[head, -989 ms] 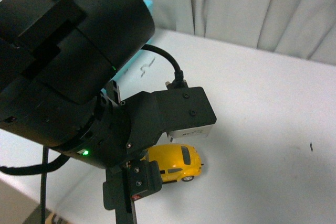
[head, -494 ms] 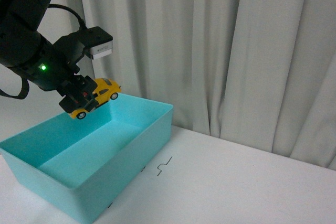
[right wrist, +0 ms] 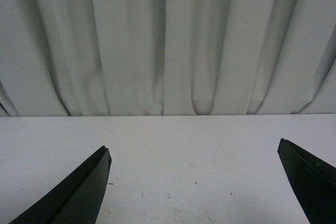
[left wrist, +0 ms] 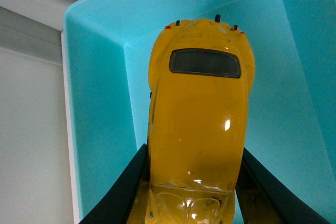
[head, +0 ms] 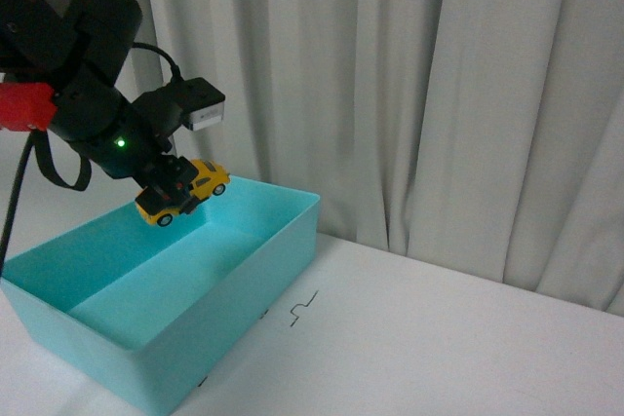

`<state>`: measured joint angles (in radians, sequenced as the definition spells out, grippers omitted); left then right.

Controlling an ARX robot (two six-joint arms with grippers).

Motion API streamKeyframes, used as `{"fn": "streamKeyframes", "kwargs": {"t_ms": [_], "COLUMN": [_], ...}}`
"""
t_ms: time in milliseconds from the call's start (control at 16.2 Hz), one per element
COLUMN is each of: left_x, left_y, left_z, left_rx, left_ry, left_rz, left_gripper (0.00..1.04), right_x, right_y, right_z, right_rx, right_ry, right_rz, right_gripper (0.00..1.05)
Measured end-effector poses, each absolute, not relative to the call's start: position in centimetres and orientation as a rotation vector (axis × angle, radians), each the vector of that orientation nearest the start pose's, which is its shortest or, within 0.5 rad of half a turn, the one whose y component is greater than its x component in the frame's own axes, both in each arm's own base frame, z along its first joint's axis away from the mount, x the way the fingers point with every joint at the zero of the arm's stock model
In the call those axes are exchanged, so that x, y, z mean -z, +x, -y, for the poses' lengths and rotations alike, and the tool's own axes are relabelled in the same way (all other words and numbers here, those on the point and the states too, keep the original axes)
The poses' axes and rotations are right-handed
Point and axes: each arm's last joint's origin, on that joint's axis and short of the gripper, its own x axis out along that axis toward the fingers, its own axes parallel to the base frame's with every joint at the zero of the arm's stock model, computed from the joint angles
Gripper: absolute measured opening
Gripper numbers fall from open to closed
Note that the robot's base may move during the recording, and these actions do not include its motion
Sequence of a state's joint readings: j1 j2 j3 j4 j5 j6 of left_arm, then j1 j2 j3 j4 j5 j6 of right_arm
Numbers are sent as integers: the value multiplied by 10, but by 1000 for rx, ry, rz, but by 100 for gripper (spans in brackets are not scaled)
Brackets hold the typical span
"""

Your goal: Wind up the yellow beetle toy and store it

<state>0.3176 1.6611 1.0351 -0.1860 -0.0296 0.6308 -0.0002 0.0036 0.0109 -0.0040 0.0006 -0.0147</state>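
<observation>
I have the yellow beetle toy (head: 187, 191) up in the air, tilted nose-up, hanging just above the far rim of the teal bin (head: 224, 338). In the left wrist view its glossy roof and dark window (left wrist: 205, 62) fill the frame, with the bin's floor and walls directly beneath it, so I judge it is over the bin's inside and not outside it.

I read this as the storing step, well along. The toy is off the desk (head: 439, 338) and carried to the bin; what is left is to lower it and let go. Whether the winding is done, I cannot tell from these pictures.

The left fingers (left wrist: 123, 190) are clamped on the toy's flanks, one black finger pressing each side of the body near the end closest to the camera, only as far apart as the car is wide. The right fingers (right wrist: 79, 192) are spread wide and grasp nothing; between them I see only bare desk and the pale curtain (right wrist: 173, 40) beyond.
</observation>
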Motion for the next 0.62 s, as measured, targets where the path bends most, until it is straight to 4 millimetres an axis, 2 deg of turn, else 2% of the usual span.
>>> {"fn": "streamKeyframes", "kwargs": {"t_ms": [185,618], "left_x": [-179,-145], "left_y": [350,371], "left_z": [-117,-142], "left_rx": [-63,-107], "left_ry": [474,454], "left_rz": [-938,-992], "left_gripper": [40,40], "right_x": [-167,-167], "right_y": [97,97], "right_z": [0,0], "right_rx": [1,1], "right_ry": [-15,-15], "right_rz": [3,3], "right_gripper": [98,98]}}
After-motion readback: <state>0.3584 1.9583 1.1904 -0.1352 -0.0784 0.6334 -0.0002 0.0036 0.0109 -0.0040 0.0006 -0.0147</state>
